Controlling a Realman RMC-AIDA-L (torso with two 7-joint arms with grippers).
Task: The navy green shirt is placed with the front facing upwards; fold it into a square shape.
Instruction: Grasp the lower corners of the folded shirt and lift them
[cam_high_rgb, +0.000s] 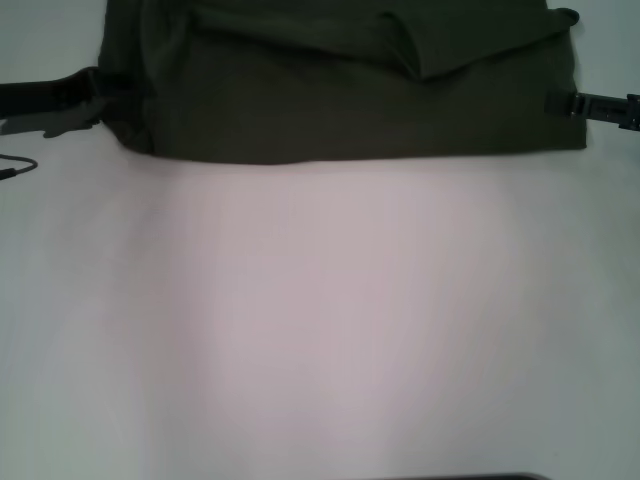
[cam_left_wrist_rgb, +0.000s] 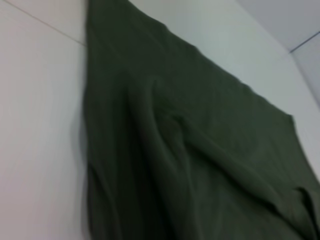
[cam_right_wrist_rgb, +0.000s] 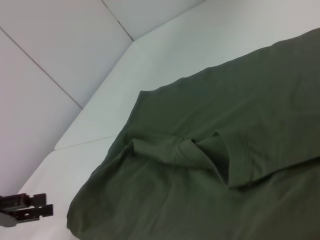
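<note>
The navy green shirt is seen folded at the far side of the white table, its near edge straight, a flap overlapped on top; the left gripper is met at its left edge, the right gripper at its right edge; the left is not clamped; whether the right is clamped cannot be told.

No legible text, labels, numbers or signs in any view, navy green shirt surface plain, no lettering showing
</note>
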